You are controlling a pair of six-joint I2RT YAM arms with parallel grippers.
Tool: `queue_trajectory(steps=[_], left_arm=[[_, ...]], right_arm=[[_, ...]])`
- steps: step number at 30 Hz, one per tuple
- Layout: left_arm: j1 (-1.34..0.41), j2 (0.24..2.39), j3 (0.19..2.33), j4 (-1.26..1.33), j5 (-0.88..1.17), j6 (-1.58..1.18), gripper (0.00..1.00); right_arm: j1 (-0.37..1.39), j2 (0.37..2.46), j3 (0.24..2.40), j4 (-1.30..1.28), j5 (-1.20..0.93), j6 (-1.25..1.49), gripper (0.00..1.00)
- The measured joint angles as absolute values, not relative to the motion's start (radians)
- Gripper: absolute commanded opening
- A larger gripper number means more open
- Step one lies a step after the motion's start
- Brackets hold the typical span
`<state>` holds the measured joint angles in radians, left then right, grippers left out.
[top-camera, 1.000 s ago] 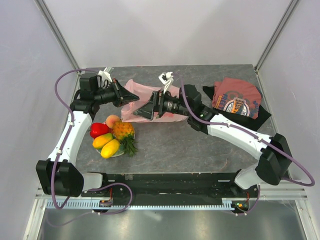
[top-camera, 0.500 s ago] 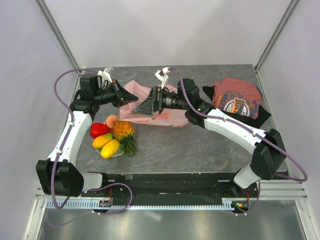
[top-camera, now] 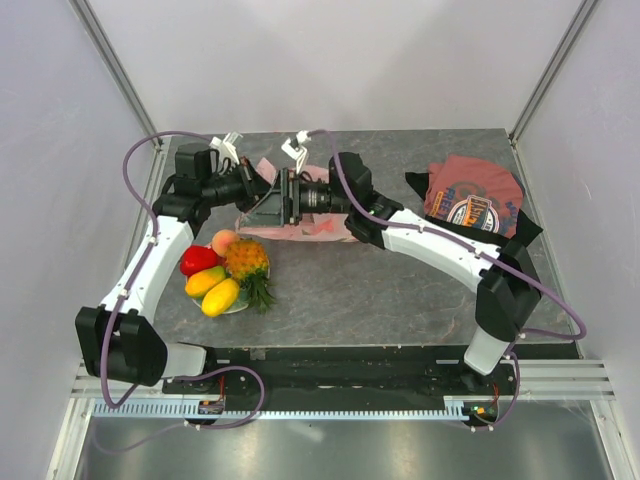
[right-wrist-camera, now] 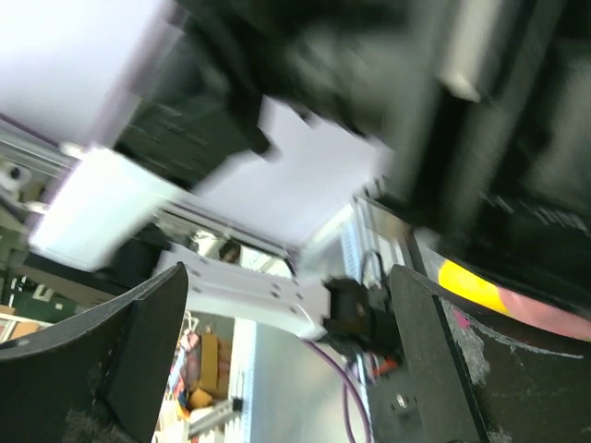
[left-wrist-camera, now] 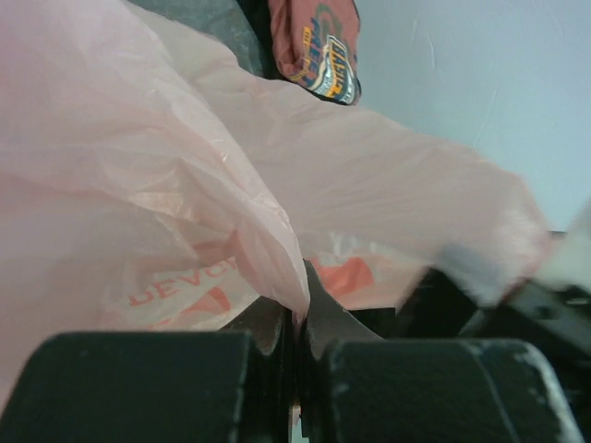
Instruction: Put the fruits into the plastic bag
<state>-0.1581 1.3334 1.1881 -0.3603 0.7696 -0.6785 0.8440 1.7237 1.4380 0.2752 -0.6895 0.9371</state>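
The pale-pink plastic bag [top-camera: 318, 226] lies at the back middle of the table, partly hidden by both arms. My left gripper [top-camera: 258, 186] is shut on a fold of the bag's film [left-wrist-camera: 185, 185], pinched between its jaws [left-wrist-camera: 300, 305]. My right gripper [top-camera: 266, 207] is open and empty right beside the left gripper, at the bag's left end; its view [right-wrist-camera: 288, 277] is blurred. The fruits sit in a pile at the front left: pineapple [top-camera: 246, 260], red pepper [top-camera: 198, 259], peach [top-camera: 225, 241], yellow mangoes [top-camera: 220, 297]. A yellow fruit [right-wrist-camera: 471, 281] shows in the right wrist view.
A folded dark-red printed T-shirt [top-camera: 472, 200] lies on black cloth at the back right; it also shows in the left wrist view [left-wrist-camera: 314, 46]. White walls and metal posts close in the table at the back and sides.
My right gripper has moved left across the bag to meet the left gripper. The left gripper has shifted a little right, still holding the bag, which is more bunched.
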Motion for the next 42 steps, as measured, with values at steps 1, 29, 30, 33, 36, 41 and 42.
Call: queue_trajectory(steps=[1, 29, 30, 33, 36, 41, 42], left_arm=[[-0.158, 1.335, 1.185, -0.361, 0.762, -0.67, 0.02], [-0.152, 1.424, 1.295, -0.381, 0.686, -0.594, 0.02], [-0.152, 1.422, 1.3, -0.365, 0.691, -0.601, 0.02], [-0.152, 1.421, 1.303, -0.342, 0.696, -0.607, 0.01], [-0.152, 1.422, 1.303, -0.342, 0.708, -0.604, 0.02], [-0.151, 1.43, 1.308, -0.357, 0.71, -0.569, 0.01], [-0.147, 1.434, 1.312, -0.366, 0.712, -0.558, 0.02]], right_arm=[[0.838, 1.723, 1.453, 0.292, -0.694, 0.954, 0.98], [0.799, 1.564, 1.694, -0.087, -0.513, 0.701, 0.87], [0.831, 1.564, 1.711, -0.132, -0.493, 0.659, 0.86], [0.93, 1.591, 1.756, -0.246, -0.46, 0.556, 0.84], [1.015, 1.658, 1.806, -0.331, -0.423, 0.479, 0.81], [1.071, 1.77, 1.817, -0.446, -0.358, 0.401, 0.79], [1.077, 1.798, 1.817, -0.477, -0.337, 0.381, 0.78]])
